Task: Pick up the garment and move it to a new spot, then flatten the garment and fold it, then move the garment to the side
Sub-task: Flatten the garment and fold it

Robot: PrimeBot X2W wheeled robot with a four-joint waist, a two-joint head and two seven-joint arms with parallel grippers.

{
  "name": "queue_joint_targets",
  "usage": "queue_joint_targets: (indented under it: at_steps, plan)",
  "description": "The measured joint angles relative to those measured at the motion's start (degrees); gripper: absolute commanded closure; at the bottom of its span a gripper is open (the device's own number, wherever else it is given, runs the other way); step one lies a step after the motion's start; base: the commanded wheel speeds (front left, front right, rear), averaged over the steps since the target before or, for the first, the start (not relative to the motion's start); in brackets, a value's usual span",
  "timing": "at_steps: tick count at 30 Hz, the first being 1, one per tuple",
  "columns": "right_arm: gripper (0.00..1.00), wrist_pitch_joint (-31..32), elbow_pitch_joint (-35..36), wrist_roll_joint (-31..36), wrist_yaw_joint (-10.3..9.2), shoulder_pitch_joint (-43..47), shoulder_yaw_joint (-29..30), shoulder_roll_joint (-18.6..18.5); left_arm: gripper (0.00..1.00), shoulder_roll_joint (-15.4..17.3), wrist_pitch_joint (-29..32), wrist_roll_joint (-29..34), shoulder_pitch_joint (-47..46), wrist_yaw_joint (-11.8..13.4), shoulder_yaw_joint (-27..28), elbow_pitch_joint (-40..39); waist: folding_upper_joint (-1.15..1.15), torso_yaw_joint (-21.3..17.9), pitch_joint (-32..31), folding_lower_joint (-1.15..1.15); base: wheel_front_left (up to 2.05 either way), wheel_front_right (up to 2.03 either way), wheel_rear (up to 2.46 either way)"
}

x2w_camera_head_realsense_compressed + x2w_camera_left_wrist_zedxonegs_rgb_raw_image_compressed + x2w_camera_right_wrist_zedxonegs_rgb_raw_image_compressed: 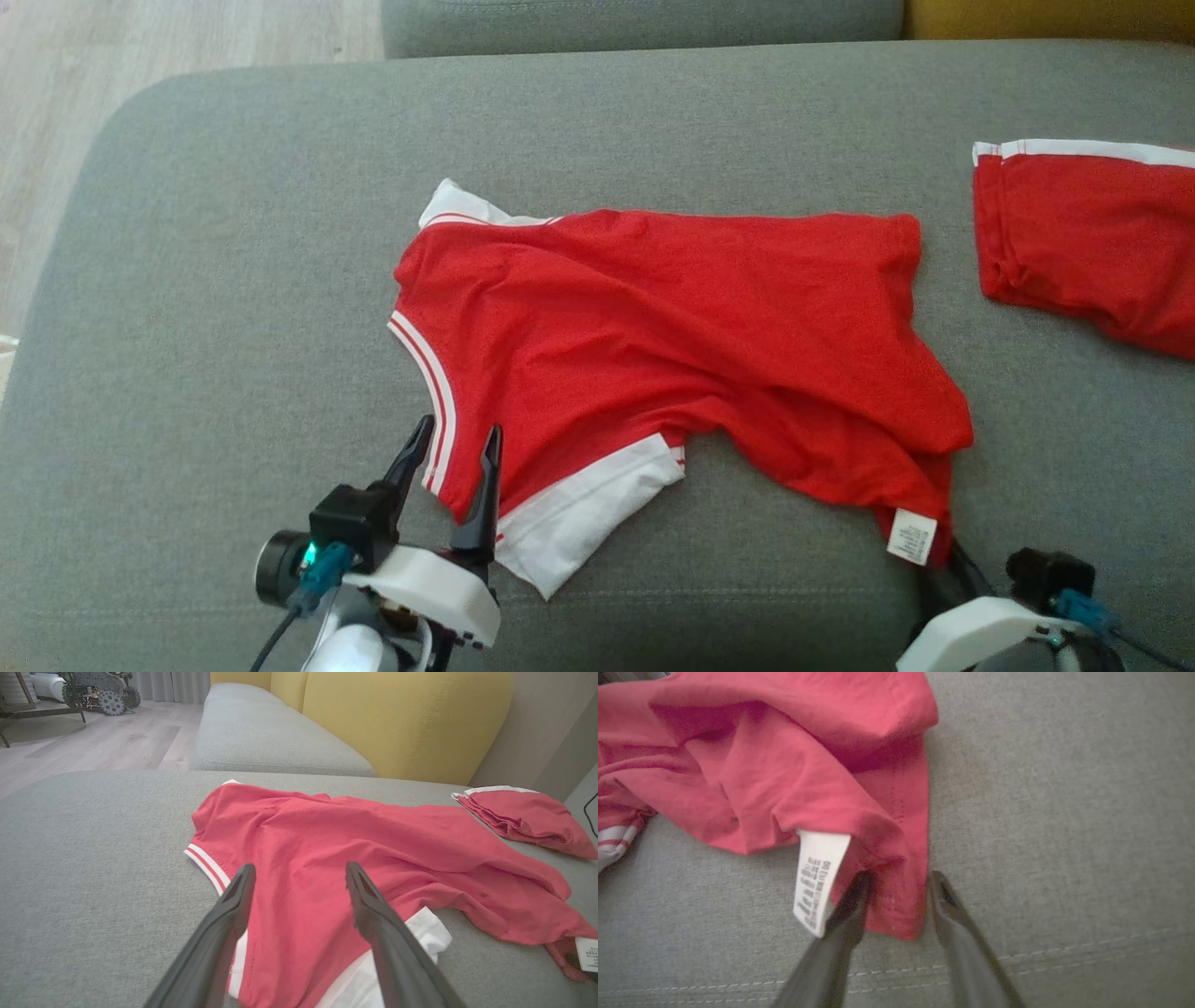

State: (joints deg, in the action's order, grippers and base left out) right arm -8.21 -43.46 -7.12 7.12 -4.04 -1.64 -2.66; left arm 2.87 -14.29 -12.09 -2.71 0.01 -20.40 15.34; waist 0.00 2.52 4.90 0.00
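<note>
A red garment point(672, 345) with white striped trim lies crumpled and spread on the grey sofa cushion point(233, 280). My left gripper point(459, 429) stands open over its near left part, one finger by the striped neck band and the other over the red cloth beside the white sleeve point(579, 523). In the left wrist view the garment point(355, 844) stretches away beyond the left gripper point(300, 868). My right gripper point(900, 876) is open, its fingers astride the hem corner of the garment point(784, 765), next to the white care label point(819, 882). That label point(912, 537) lies just above the right gripper point(952, 565).
A second red piece with a white band point(1092, 252) lies at the cushion's far right. A yellow backrest point(402, 718) and another grey seat point(266, 737) stand behind. Wooden floor point(140, 56) lies past the cushion's left edge, with a wheeled machine point(98, 693) on it.
</note>
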Motion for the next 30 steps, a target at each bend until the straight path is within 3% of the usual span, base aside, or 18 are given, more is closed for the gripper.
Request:
queue_joint_targets:
  at_steps: [8, 13, 21, 30]
  plan:
    - [1.00, 0.0, 5.9, 8.3, 0.00, 0.0, 6.9, 0.1, 0.00, 0.0, 0.0, -0.2, 0.0, 0.0, 0.0, 1.8, 0.00, -0.1, -0.9, 0.00, 0.00, 0.00, 0.00]
    - [1.00, 1.2, 12.7, 12.6, 0.00, 0.1, 11.4, 0.1, 0.00, 0.0, 0.3, -3.6, 0.5, -1.5, -1.3, 8.7, 0.00, -0.4, -1.2, 0.00, 0.00, 0.00, 0.00]
    - [1.00, 4.3, 18.8, 12.8, 0.00, 0.1, 12.8, 0.2, 0.00, 0.0, 2.1, -6.2, -0.2, -2.6, -4.0, 15.0, 0.00, -0.7, -0.9, 0.00, 0.00, 0.00, 0.00]
    - [1.00, 5.8, 20.7, 11.3, 0.00, 0.6, 11.4, 0.2, 0.00, 0.0, 2.0, -6.7, -2.4, -3.3, -7.1, 18.5, 0.00, -1.2, -0.3, 0.00, 0.00, 0.00, 0.00]
